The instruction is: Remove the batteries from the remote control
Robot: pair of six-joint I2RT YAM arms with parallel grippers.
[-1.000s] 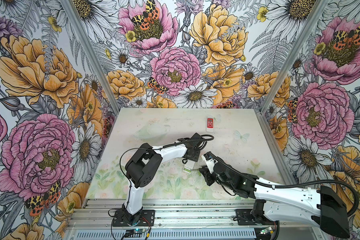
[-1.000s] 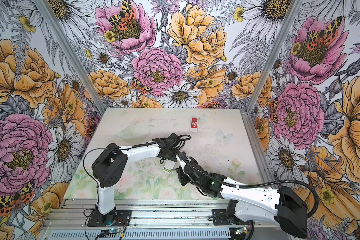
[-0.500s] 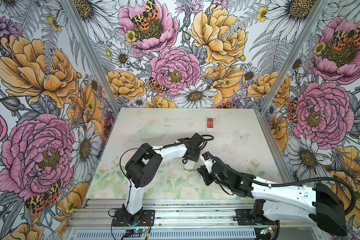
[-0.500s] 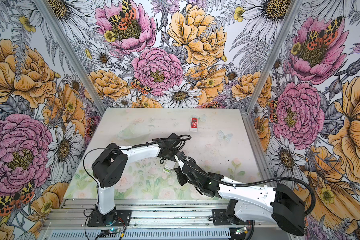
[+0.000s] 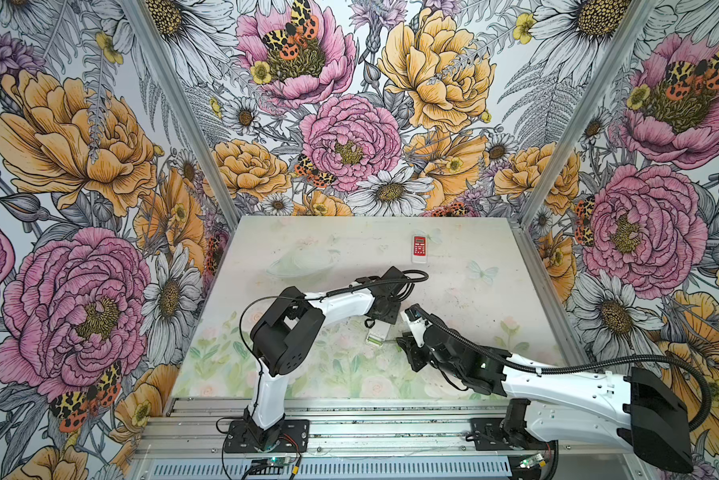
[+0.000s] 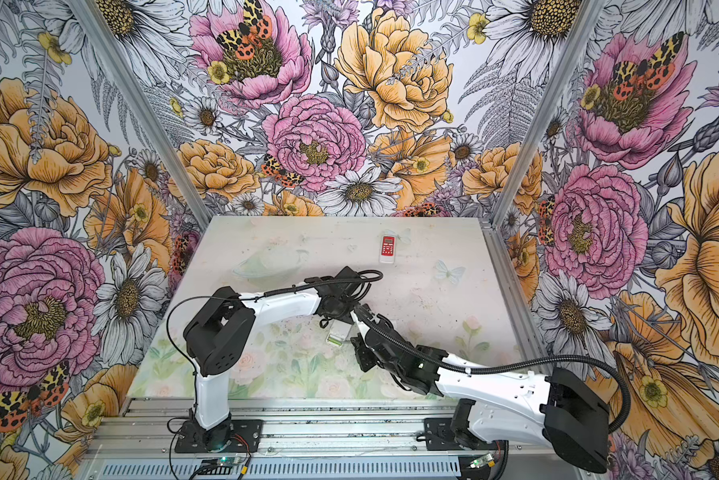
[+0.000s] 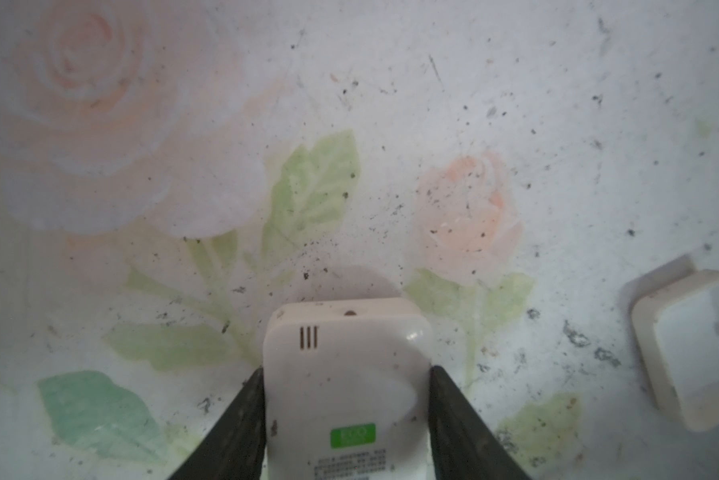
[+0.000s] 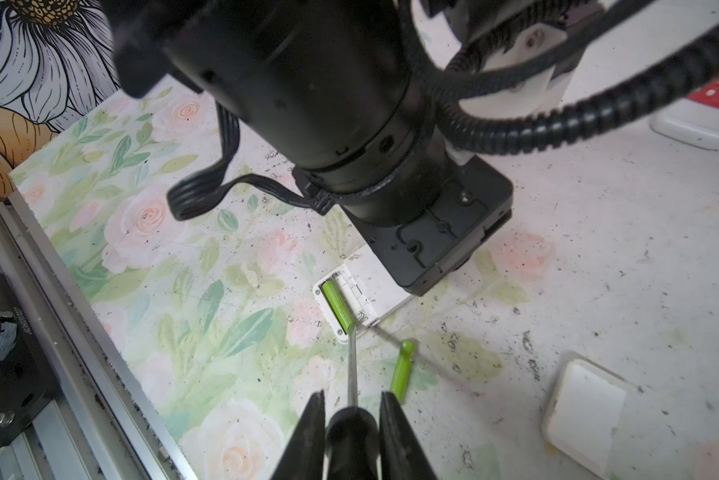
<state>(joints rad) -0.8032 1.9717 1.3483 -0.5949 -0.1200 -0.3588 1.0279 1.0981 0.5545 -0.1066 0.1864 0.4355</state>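
Two batteries, both light green, were in view when we looked over the bench. One sat in the open compartment at the end of the white remote control. The other, a loose battery, lay on the table just beside that same end, clear of the casing.

The left gripper was clamped on the white remote control's two long sides, pinning it back-up with a green label showing between the jaws.

The right gripper was closed tight around the black handle of a screwdriver. Its thin steel shaft reached toward the white remote control, and its tip met the outer end of the battery in the compartment. From this angle we could not tell whether that battery had lifted from its seat.

A white battery cover lay detached on the table near the white remote control, farther out than the loose battery and touching neither. In both top views we saw a red-faced remote lying well apart from the white remote control, on the side away from the arms' bases.
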